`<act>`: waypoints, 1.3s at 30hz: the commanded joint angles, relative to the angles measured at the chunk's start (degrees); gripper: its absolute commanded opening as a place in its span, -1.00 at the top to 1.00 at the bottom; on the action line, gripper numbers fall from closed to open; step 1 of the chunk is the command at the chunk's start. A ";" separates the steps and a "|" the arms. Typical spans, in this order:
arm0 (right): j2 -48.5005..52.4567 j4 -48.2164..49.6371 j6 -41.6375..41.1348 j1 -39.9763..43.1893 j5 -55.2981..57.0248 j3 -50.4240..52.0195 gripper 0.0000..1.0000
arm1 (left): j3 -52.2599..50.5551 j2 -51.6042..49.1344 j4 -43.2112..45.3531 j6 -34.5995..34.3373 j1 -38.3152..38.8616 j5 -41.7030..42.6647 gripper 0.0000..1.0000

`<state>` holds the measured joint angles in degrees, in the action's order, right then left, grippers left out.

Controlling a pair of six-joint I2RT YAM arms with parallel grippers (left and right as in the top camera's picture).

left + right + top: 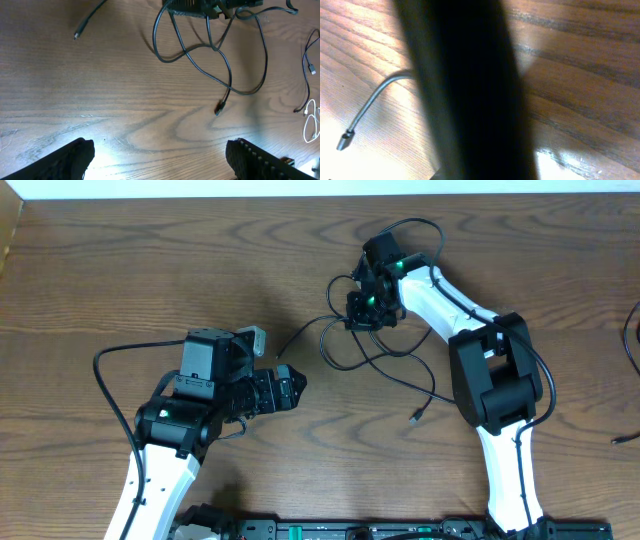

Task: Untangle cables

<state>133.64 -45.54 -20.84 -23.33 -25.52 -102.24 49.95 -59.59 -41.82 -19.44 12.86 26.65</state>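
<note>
Right hand [358,312] tight on the cables [219,107]

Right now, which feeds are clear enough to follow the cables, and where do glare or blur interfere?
Left wrist: thin black cables sharp, white glare on the brown wooden table at bottom. Overhead: sharp, even light. Right wrist: a dark blurred shape blocks the middle; only one grey cable end shows, left.

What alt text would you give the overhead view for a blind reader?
Two white-and-black robot arms reach over a wooden table. The right arm has its jaws down on a loose tangle of thin black cables, while the left arm sits apart from it with open, empty jaws.
</note>
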 commanded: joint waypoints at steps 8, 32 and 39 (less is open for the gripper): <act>1.53 -1.75 0.72 -0.04 2.40 0.74 0.41 | 0.39 0.02 -0.15 0.79 0.22 -0.28 -0.80; 1.53 -3.21 0.74 -0.39 5.90 0.74 0.09 | 0.39 0.02 -0.15 0.79 0.22 -0.28 -0.80; 1.53 -2.84 0.68 -0.15 7.58 0.72 -0.31 | 0.39 0.02 -0.15 0.79 0.22 -0.31 -0.80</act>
<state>132.88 -48.16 -20.29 -23.88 -24.29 -102.96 49.95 -59.59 -41.85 -19.44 12.86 26.65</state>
